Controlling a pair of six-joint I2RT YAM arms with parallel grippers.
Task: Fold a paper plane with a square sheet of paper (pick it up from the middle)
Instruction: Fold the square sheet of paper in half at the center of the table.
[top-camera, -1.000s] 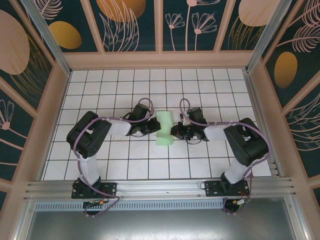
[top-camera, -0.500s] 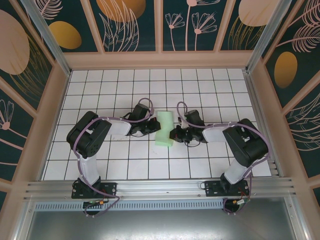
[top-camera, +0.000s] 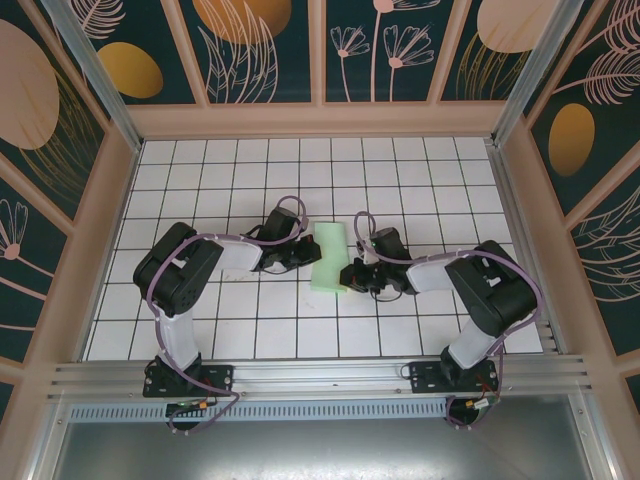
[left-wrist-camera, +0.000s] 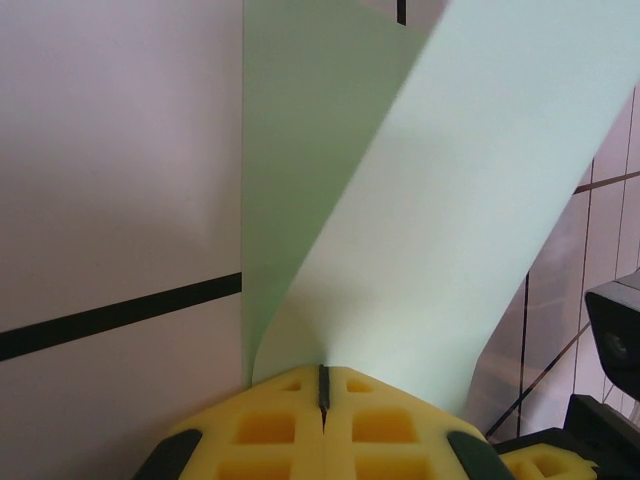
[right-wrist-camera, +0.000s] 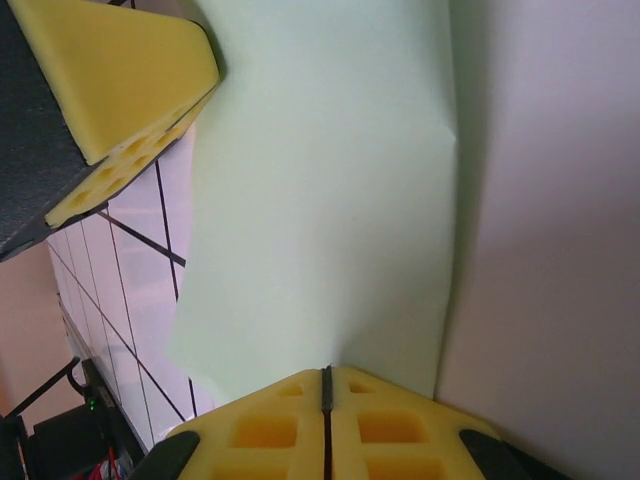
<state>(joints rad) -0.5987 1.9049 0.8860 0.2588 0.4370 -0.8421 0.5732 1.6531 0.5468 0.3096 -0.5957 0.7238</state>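
Observation:
The mint-green sheet of paper lies between the two grippers as a narrow doubled-over strip, one flap raised off the tiles. My left gripper is shut on the strip's left edge. In the left wrist view the paper rises from the closed yellow tips of that gripper. My right gripper is shut on the near right edge. From the right wrist the paper spreads out ahead of that gripper. A pointed paper plane is out of view.
The white gridded table is walled by wooden rails at the back and sides. The left gripper's yellow finger sits at the top left of the right wrist view. The right arm's black body is close by.
The right gripper has slid a little toward the near edge along the paper. The left arm and the strip have barely moved.

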